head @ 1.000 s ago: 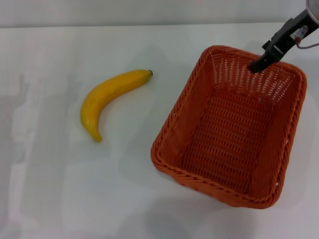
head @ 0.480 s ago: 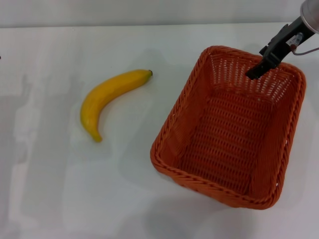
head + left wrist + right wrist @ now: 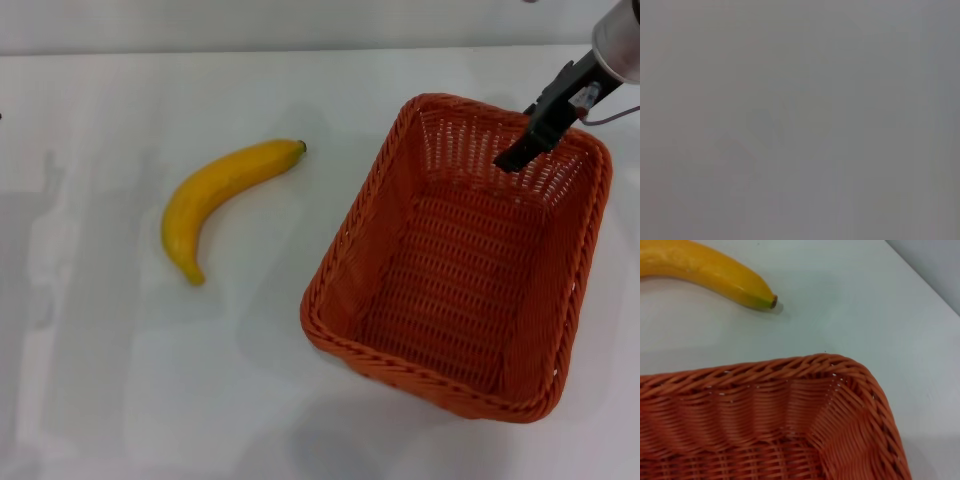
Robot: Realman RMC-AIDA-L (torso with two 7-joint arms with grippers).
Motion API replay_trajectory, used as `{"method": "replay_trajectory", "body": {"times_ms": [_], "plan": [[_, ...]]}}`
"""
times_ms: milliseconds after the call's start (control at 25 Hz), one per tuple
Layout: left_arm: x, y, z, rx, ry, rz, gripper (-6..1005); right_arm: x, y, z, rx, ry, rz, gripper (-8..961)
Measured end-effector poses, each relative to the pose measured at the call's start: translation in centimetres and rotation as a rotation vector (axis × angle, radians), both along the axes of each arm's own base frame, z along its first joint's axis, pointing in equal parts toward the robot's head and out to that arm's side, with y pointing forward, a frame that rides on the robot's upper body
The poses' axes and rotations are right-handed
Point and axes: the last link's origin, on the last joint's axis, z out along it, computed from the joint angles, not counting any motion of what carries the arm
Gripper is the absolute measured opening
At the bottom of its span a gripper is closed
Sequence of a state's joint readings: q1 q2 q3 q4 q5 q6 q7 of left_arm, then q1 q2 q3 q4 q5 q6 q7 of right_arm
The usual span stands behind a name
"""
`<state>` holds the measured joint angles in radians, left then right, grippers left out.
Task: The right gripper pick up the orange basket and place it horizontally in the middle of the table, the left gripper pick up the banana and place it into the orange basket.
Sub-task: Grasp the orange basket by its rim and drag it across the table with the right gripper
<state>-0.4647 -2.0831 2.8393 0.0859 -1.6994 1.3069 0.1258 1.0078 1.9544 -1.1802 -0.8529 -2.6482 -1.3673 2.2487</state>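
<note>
Orange wicker fills the right half of the head view: the orange basket (image 3: 462,265) sits on the white table (image 3: 150,380), skewed, one corner toward 6 o'clock, its open mouth up. The right gripper (image 3: 522,150) reaches in from approx. 1 o'clock, black finger tip over the basket's far rim, inside the wall; can't tell if the jaws grip the rim or stand apart. The banana (image 3: 216,203) lies well apart at approx. 9 o'clock from the basket, dark tip pointing toward 2 o'clock.

Left wrist view: flat grey blur, nothing readable; left gripper not seen.

Right wrist view: braided basket rim (image 3: 790,367) & a rounded corner close up, woven wall sloping down; the banana's tip end (image 3: 715,272) on the table beyond the rim, not touching it.
</note>
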Motion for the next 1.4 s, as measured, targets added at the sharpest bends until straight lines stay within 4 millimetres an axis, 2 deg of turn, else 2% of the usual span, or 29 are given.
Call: {"method": "replay_trajectory", "body": {"times_ms": [680,1200,1320,1400], "plan": [[0.0,-0.1,-0.1,-0.003,0.000,0.002,875,1.5,-0.4,-2.0,0.003,-0.062,0.021,740],[-0.1,-0.2,-0.1,-0.003,0.000,0.003,875,1.3,-0.2,-2.1,0.016,-0.080,0.041,739],[-0.1,-0.2,-0.1,-0.003,0.000,0.003,875,1.6,-0.4,-2.3,0.006,-0.122,0.051,553],[-0.1,-0.1,-0.1,-0.002,0.000,0.002,875,1.6,-0.5,-2.4,0.002,-0.138,0.057,483]]}}
